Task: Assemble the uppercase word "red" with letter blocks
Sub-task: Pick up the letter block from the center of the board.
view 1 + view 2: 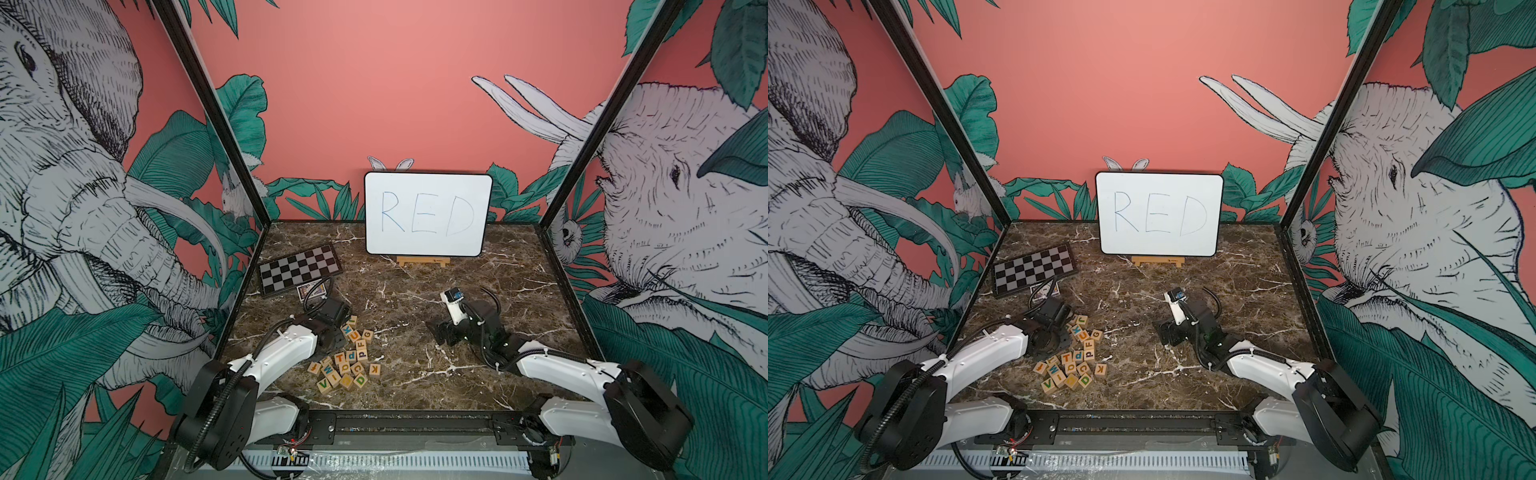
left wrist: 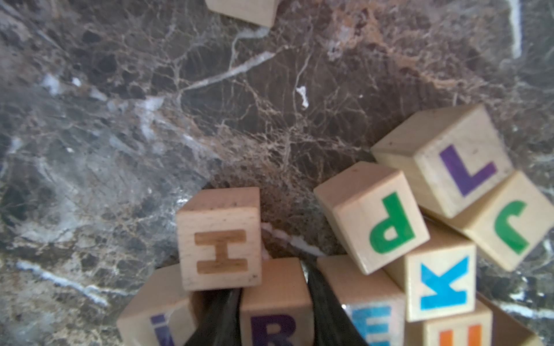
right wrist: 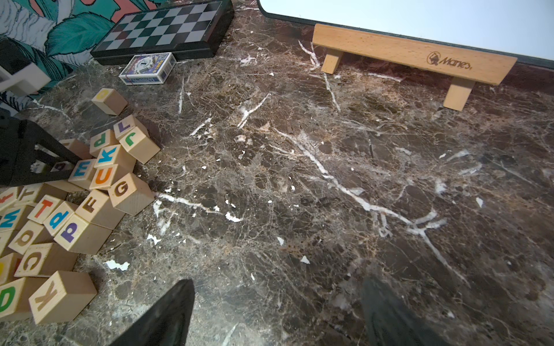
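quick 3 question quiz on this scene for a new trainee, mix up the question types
1. True or false: the right gripper holds a block.
2. Which block sits between the fingers of the left gripper? A) H B) R C) K
3. Fill in: the whiteboard reads ___.
Key: 1 false, it is open over the table. 2 B, the R block. 3 RED.

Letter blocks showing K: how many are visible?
2. A blue K beside the orange U, far in the heap; a brown K at its right edge. Hidden faces may carry more.
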Motion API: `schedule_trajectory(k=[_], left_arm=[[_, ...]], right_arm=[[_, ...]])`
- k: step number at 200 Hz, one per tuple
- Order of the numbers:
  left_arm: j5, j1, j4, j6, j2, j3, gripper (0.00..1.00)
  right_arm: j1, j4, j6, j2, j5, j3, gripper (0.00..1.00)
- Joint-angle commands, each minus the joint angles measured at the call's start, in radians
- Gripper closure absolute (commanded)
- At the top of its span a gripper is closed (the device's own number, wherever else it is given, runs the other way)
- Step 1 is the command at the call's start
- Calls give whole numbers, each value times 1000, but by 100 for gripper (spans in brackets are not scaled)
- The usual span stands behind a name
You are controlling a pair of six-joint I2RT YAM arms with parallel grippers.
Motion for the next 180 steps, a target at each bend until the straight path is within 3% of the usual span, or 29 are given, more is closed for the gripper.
schedule_trajectory(k=[1,26,91,137,180], left_arm=[[-7,-3,-1,-12,-2,4,64],[6,-3,-3,-4,-15,7,65],[70,-3,-116,160,-25,121,70],[-55,-3,-295,289,-121,251,72],[187,-32,-266,377,-127,341,76]], right_arm=[[10,8,-8,-1,2,34,14],[11,9,1,0,-5,35,14],[13,23,1,-2,1,38,12],[12,4,-8,-53,47,16,12],[16,10,-10,-205,-21,-56,10]])
